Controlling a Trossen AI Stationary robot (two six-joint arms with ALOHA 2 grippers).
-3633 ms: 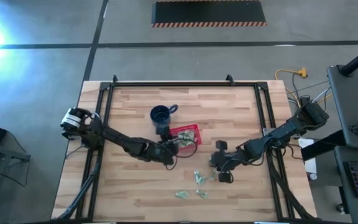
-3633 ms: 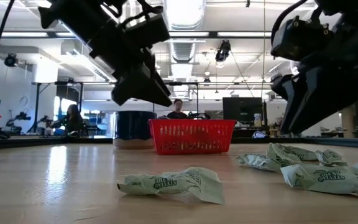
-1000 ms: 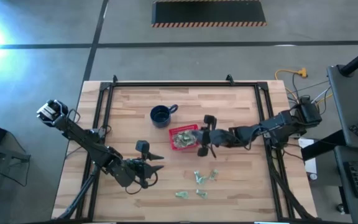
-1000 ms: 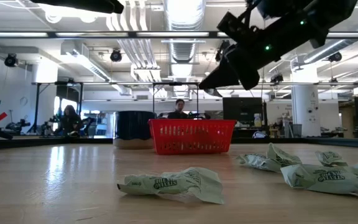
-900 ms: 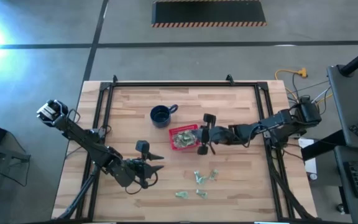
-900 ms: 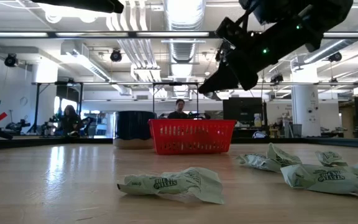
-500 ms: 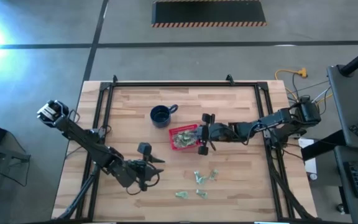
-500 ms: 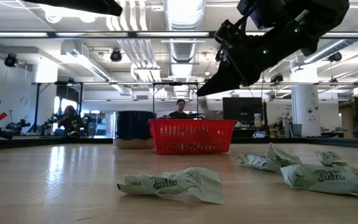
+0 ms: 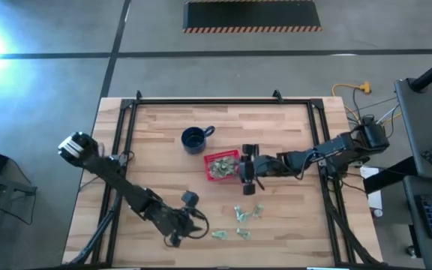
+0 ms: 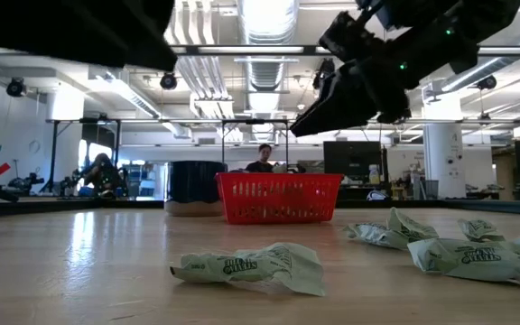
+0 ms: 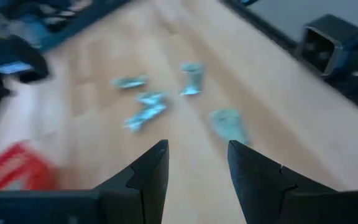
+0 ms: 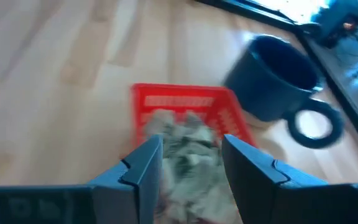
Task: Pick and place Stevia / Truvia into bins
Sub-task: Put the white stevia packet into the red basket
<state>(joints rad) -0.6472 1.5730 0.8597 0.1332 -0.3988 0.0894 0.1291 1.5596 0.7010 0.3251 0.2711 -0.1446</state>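
Left gripper (image 9: pixel 198 229), fingers spread and empty, hovers low near the table's front edge; loose Stevia sachets (image 9: pixel 240 222) lie just to its right, nearer it than the right gripper (image 9: pixel 240 172), spread-fingered beside the red basket (image 9: pixel 222 165), which holds sachets.

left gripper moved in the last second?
Yes. In the high view the left gripper has moved toward the table's near edge, farther from the blue mug, which hasn't moved.
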